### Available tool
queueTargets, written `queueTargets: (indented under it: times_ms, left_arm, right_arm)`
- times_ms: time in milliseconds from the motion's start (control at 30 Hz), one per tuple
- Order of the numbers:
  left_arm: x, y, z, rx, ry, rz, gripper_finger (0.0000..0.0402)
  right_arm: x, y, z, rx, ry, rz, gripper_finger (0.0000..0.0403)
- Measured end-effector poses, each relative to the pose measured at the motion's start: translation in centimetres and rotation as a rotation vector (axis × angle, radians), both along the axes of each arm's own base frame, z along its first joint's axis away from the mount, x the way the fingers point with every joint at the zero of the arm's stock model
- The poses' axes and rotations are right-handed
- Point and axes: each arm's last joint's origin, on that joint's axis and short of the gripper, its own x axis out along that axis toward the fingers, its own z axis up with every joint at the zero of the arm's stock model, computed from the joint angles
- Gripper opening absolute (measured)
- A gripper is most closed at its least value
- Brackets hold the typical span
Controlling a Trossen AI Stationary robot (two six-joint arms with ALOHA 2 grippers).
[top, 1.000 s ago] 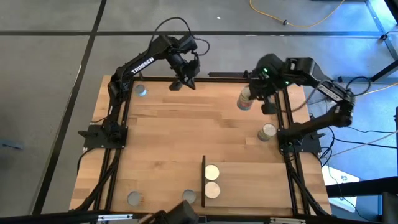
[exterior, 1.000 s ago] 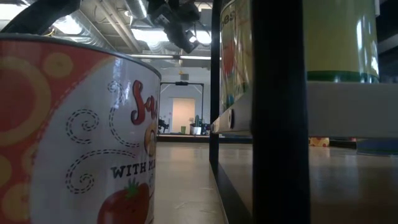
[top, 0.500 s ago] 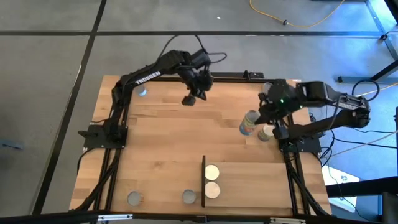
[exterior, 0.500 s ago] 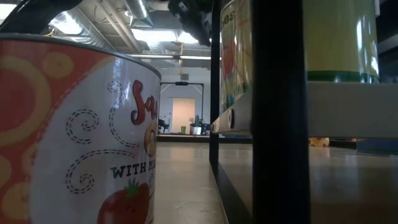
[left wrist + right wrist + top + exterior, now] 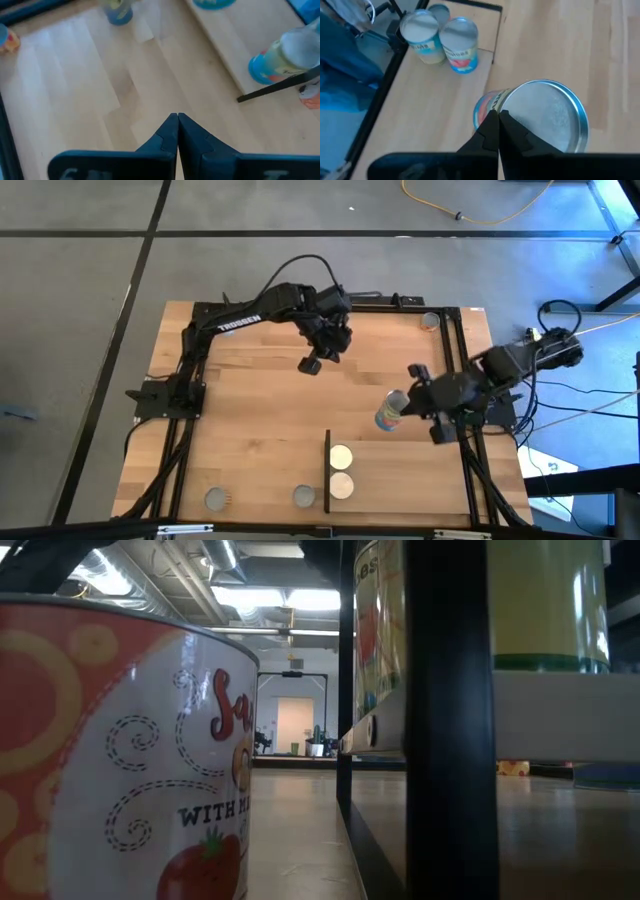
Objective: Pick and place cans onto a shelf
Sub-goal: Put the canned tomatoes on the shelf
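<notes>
My right gripper [image 5: 406, 406] is shut on a can with a grey metal top [image 5: 391, 411], just beyond the far edge of the shelf [image 5: 420, 475]. The shelf is a light-wood panel with a black upright edge [image 5: 327, 470]. Two pale-topped cans [image 5: 340, 457] [image 5: 340, 485] stand on it next to that edge; they also show in the right wrist view [image 5: 422, 32] [image 5: 460, 44]. My left gripper [image 5: 311, 365] is shut and empty over the bare middle of the table [image 5: 75, 90]. My right gripper has its closed fingertips [image 5: 492, 127] at the rim of the can's grey top [image 5: 512, 97]; how the rim sits between them is hidden by the fingers. The fingers come down at a slant from the table's right. The can is tilted, its top toward the gripper.
Other cans stand near the near edge [image 5: 215, 499] [image 5: 304, 496] and at the far right corner [image 5: 431, 321]. A red-labelled can [image 5: 120, 760] fills the low view's left, and the shelf's black upright [image 5: 445, 720] stands beside it. Black frame rails [image 5: 190, 410] run along the table's sides.
My right gripper has carried the grey-topped can from the far right part of the table toward the near edge, up to the shelf's far edge. My left gripper has gone from the far edge toward the table's middle.
</notes>
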Motion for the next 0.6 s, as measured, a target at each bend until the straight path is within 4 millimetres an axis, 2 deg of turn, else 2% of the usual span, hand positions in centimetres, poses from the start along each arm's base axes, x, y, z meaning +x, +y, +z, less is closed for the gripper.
queueTargets:
  times_ms: [300, 600]
  left_arm:
    - [-1.8, -3.6, 2.5, 0.003, -0.021, -0.053, 0.0001]
    - [-5.0, -6.7, 5.5, 0.065, -0.048, -0.086, 0.0001]
  right_arm:
    - [1.8, 4.7, -2.3, -0.007, 0.024, -0.119, 0.0]
    - [4.6, 8.7, -5.4, 0.036, 0.054, -0.17, 0.0]
